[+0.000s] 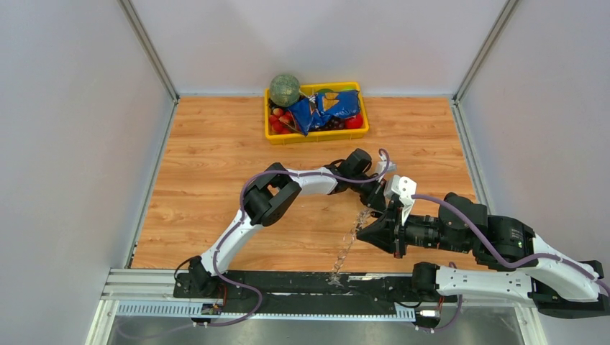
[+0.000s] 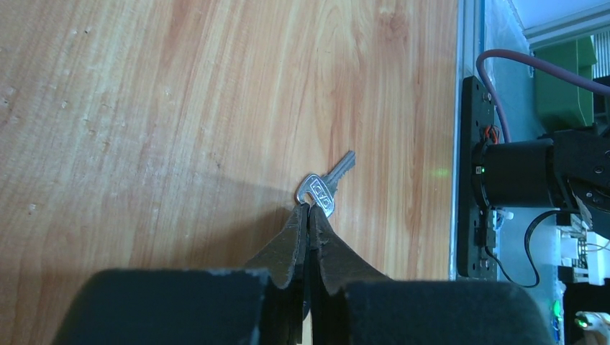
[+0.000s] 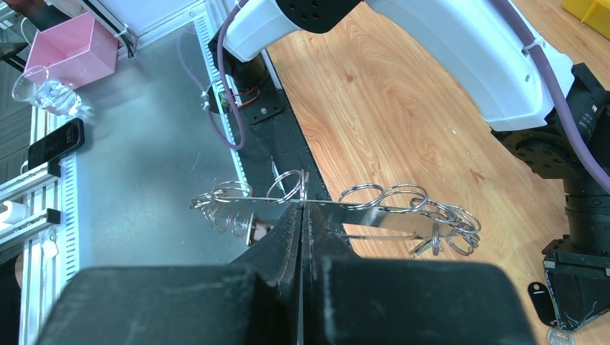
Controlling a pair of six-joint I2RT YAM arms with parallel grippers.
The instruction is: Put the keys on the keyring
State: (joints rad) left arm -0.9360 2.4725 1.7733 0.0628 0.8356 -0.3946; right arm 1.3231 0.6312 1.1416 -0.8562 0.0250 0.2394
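You are pinching a silver key (image 2: pixel 325 185) by its head in the left gripper (image 2: pixel 309 210), jaws together, while the right gripper (image 3: pixel 302 208) is clamping the keyring (image 3: pixel 374 215)

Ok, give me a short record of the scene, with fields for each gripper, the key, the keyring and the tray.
left gripper: shut, pinching the head of a silver key
right gripper: shut on the keyring, mid-bar
key on keyring: not yet, the two are apart
yellow tray: far side, full, untouched
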